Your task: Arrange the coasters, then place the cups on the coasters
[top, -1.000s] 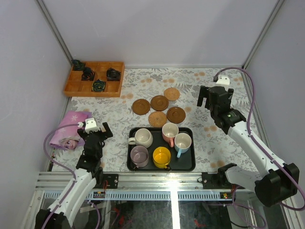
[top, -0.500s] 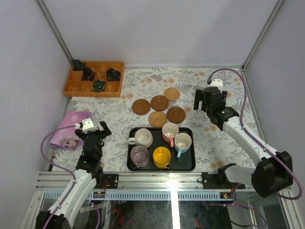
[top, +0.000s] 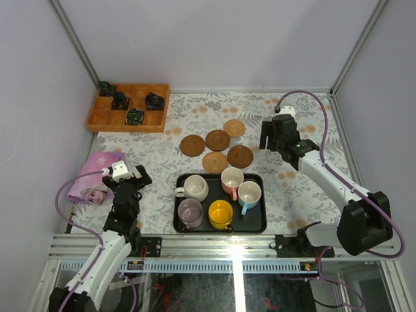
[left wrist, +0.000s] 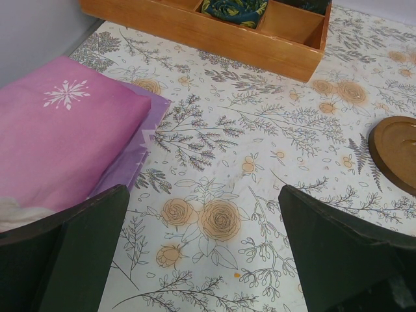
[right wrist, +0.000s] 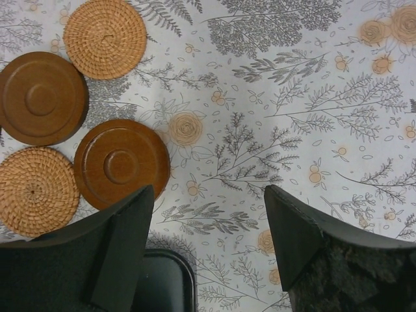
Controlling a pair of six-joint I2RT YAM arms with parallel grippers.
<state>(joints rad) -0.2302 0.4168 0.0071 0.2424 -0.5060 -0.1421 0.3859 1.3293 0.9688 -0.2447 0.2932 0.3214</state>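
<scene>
Coasters (top: 218, 140), five thin round brown discs, three smooth dark wood and two pale woven: bunched close beyond black rectangular tray (top: 260, 224), apparently unarranged, hence five ceramic mugs (top: 221, 213) parked in tray. Right gripper (right wrist: 208, 195): jaws apart, empty, over flowered cloth (right wrist: 260, 97); nearest dark wooden disc (right wrist: 121, 162) just outside one finger, not between. Left gripper (left wrist: 203, 195): wide, empty, well apart.

In the left wrist view one coaster (left wrist: 398, 153) runs off the right edge — only its left part shows. The wooden box (left wrist: 214, 32) is cut by the top edge, the pink cloth (left wrist: 58, 130) by the left. In the right wrist view just a corner of the black tray (right wrist: 172, 286) shows, and a finger (right wrist: 97, 260) of the right pincer (right wrist: 209, 192) covers the lower rim of a dark coaster (right wrist: 120, 162). From above, the box's small dark items (top: 120, 101) are too small to tell.
</scene>
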